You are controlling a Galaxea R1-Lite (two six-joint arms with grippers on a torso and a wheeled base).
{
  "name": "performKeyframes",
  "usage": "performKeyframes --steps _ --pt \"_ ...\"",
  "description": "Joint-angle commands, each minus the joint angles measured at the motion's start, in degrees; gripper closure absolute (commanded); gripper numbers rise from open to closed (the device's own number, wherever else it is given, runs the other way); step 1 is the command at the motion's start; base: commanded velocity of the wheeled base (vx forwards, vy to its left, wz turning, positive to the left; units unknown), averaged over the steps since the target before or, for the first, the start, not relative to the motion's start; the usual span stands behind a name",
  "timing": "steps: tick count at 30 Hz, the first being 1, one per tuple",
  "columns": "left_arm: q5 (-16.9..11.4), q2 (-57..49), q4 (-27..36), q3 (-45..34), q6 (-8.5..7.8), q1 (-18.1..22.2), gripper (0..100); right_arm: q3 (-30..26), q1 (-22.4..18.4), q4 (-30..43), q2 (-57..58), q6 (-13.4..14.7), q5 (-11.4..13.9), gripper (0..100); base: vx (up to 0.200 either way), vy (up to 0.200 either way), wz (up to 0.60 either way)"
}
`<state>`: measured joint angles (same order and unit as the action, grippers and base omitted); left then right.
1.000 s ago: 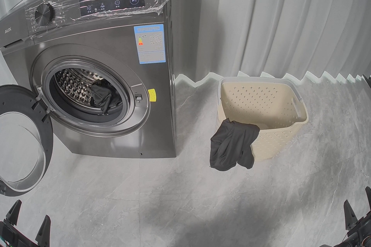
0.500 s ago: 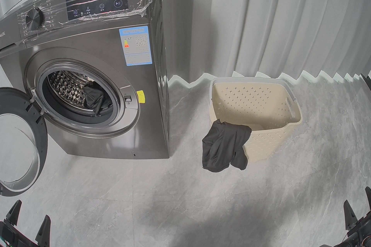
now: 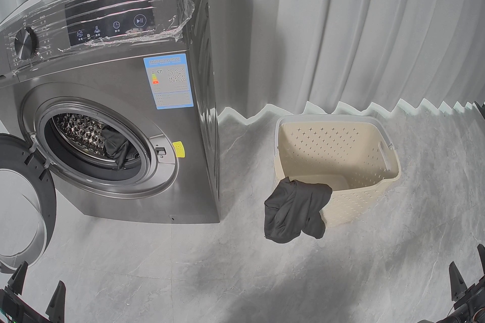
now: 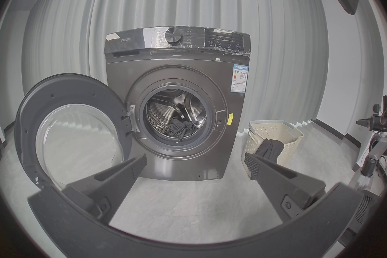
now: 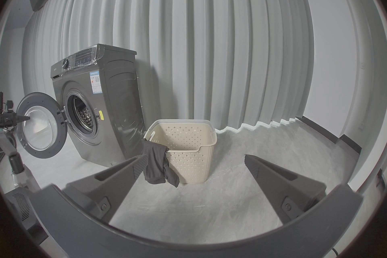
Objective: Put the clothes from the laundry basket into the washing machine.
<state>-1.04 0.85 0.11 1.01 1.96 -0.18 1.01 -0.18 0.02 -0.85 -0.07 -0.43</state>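
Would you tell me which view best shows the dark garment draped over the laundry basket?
The head view: the dark garment hangs whole over the laundry basket. The right wrist view shows it smaller, from the side; the left wrist view, far off and partly hidden.

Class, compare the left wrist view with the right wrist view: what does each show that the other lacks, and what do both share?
Left wrist view adds: a dark garment lying inside the drum, seen straight on. Right wrist view adds: the side panel of the washing machine. Shared: the washing machine, door open; the cream laundry basket; a draped garment over its rim; each arm's own open gripper, left gripper and right gripper.
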Motion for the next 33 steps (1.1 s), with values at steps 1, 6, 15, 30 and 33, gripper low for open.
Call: performKeyframes --steps 1,6,15,30,33 --pt "-0.02 -0.85 -0.02 -0.92 -0.03 0.01 0 -1.01 -0.08 -0.02 0.85 -0.1 -0.01 0 0.0 -0.2 0.0" --pt "-0.02 -0.85 -0.02 -0.92 0.06 0.01 0 -1.01 -0.17 0.06 0.85 -0.01 -0.01 0 0.0 -0.2 0.0" --pt "-0.02 -0.85 -0.02 -0.92 0.06 0.01 0 -1.01 -0.17 0.06 0.85 -0.1 -0.01 0 0.0 -0.2 0.0" --pt "-0.11 -0.85 -0.02 -0.92 -0.47 0.01 0 19.99 7.83 2.0 -18.92 1.22 14.66 0 0.0 0.0 0.0" --pt "-0.11 -0.85 -0.02 -0.92 -0.29 0.01 0 18.15 11.08 0.15 -29.29 1.3 19.24 0 0.0 0.0 0.0"
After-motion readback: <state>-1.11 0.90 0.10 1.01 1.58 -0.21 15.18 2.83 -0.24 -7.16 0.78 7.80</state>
